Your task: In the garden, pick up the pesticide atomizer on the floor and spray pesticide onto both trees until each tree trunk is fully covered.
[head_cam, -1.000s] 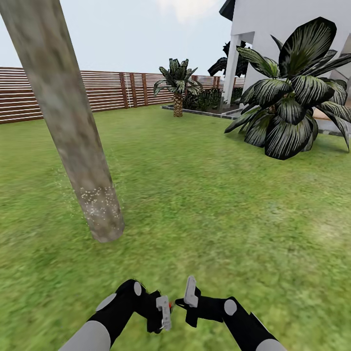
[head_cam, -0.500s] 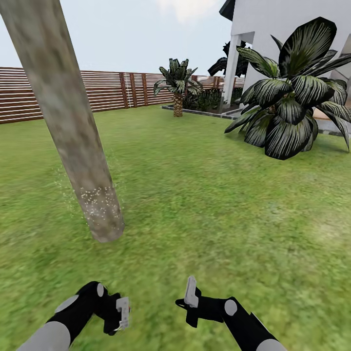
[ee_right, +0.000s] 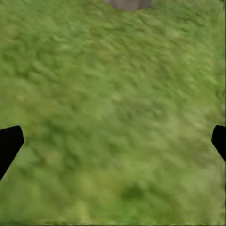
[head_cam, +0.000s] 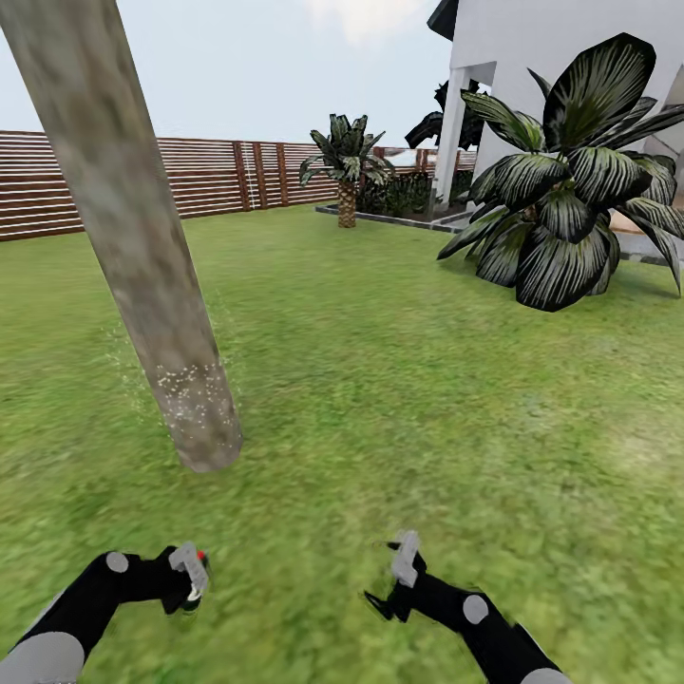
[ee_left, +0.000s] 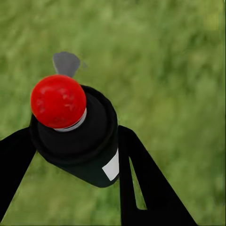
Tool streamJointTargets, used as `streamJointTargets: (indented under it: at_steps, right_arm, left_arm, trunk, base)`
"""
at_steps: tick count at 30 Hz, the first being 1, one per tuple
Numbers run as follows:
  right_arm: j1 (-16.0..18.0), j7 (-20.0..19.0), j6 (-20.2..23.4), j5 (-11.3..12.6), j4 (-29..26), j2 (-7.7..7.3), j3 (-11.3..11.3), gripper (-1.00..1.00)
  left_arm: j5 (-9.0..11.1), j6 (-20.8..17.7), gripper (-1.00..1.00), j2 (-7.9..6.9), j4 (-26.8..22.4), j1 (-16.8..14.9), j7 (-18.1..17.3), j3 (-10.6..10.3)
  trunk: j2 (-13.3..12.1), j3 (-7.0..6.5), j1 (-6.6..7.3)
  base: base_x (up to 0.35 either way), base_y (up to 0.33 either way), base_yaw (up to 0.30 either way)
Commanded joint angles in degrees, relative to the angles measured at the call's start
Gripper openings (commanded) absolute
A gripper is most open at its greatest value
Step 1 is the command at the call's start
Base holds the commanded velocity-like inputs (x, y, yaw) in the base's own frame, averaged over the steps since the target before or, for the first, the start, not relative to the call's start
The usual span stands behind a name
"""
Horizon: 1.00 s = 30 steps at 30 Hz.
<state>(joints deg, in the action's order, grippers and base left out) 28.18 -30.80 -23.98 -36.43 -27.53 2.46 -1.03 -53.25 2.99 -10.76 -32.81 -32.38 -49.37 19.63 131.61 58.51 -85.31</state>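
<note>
Gripping pesticide atomizer [ee_left: 75, 136], left claw [head_cam: 190, 575], red cap toward wrist camera

Grass floor [head_cam: 399, 380]: tree trunk [head_cam: 142, 256], striped plants [head_cam: 560, 209] standing.

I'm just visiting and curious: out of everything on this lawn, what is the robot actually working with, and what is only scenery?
Part of the job:
- pesticide atomizer, held in the left gripper
- tree trunk, white pesticide specks near its base

Only scenery:
- striped plants
- fence
- white house
</note>
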Motion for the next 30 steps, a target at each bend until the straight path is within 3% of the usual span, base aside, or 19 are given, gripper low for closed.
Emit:
streamJointTargets:
  at_steps: [1, 3, 4, 5, 8, 10, 11, 13, 15, 17, 18, 19, 21, 30]
  right_arm:
    - [0.0, 3.2, 0.0, 0.0, 3.1, -0.1, -4.7, 1.0]
    - [0.0, 12.1, -0.4, 0.0, 9.5, -1.32, -13.5, 1.0]
    - [-0.1, 17.6, -1.4, 0.0, 11.9, -1.88, -15.5, 1.0]
    - [-0.6, 23.1, -3.2, 0.0, 13.2, -2.14, -16.3, 1.0]
    - [-3.4, 35.0, -8.4, 0.1, 14.0, -2.26, -16.8, 1.0]
    - [-5.3, 39.9, -11.5, 0.2, 14.5, -2.21, -17.0, 1.0]
    - [-6.0, 40.9, -12.6, 0.4, 14.8, -2.2, -17.1, 1.0]
    - [-7.3, 41.6, -14.5, 4.7, 14.9, -2.2, -17.2, 1.0]
    - [-7.7, 41.8, -15.2, 10.9, 15.0, -2.19, -17.2, 1.0]
    - [-7.8, 41.8, -15.4, 13.7, 14.9, -2.25, -17.2, 1.0]
    - [-7.9, 41.7, -15.5, 14.1, 14.9, -2.22, -17.2, 1.0]
    - [-7.9, 41.6, -15.6, 14.5, 14.9, -2.13, -17.1, 1.0]
    - [-7.9, 41.7, -15.7, 14.5, 14.9, -2.16, -17.1, 1.0]
    - [-7.9, 41.5, -15.6, 14.3, 15.8, -2.19, -17.1, 1.0]
  left_arm:
    - [1.7, 0.8, -1.0, 0.11, 1.3, 0.0, 1.2, 3.9]
    - [7.2, 3.0, -1.0, 0.18, 5.0, 0.1, 5.3, 10.1]
    - [10.4, 5.5, -1.0, 0.15, 6.9, 0.7, 9.2, 11.9]
    - [13.3, 8.1, -1.0, 0.14, 8.7, 2.0, 14.1, 12.7]
    - [19.0, 12.8, -1.0, 0.2, 11.4, 4.9, 25.0, 13.2]
    - [22.8, 16.4, -1.0, 0.18, 14.3, 6.1, 30.4, 13.4]
    - [24.5, 18.1, -1.0, 0.1, 16.1, 6.5, 32.5, 13.5]
    - [27.6, 21.2, -1.0, 0.07, 19.0, 7.7, 36.5, 13.7]
    - [28.9, 22.6, -1.0, 0.11, 19.9, 8.4, 39.0, 13.8]
    - [29.3, 22.9, -1.0, 0.12, 20.8, 8.8, 39.8, 13.8]
    - [29.5, 22.9, -1.0, 0.13, 21.0, 9.2, 40.1, 13.9]
    - [32.2, 23.1, -1.0, 0.09, 21.3, 10.6, 41.4, 13.9]
    - [33.9, 23.2, -1.0, 0.11, 21.4, 11.5, 41.8, 13.9]
    - [34.2, 23.2, -1.0, -0.11, 21.4, 11.8, 41.7, 13.8]
  trunk:
    - [0.0, 0.0, 0.0]
    - [0.0, 0.0, 0.0]
    - [0.0, 0.0, 0.0]
    - [0.0, 0.0, 0.0]
    - [0.0, 0.0, 0.0]
    - [0.0, 0.0, 0.0]
    - [0.0, 0.0, 0.0]
    - [0.0, 0.0, 0.0]
    - [0.0, 0.0, 0.0]
    - [0.0, 0.0, 0.0]
    - [0.0, 0.0, 0.0]
    - [0.0, 0.0, 0.0]
    - [0.0, 0.0, 0.0]
    - [0.0, 0.0, 0.0]
  base:
    - [0.0, 0.0, 0.0]
    - [0.0, 0.0, 0.0]
    - [0.0, 0.0, 0.0]
    - [0.0, 0.0, 0.0]
    - [0.0, 0.0, 0.0]
    - [0.0, 0.0, 0.0]
    - [0.0, 0.0, 0.0]
    - [0.0, 0.0, 0.0]
    - [0.0, 0.0, 0.0]
    - [0.0, 0.0, 0.0]
    - [0.0, 0.0, 0.0]
    - [0.0, 0.0, 0.0]
    - [0.0, 0.0, 0.0]
    - [-0.045, 0.0, 0.0]
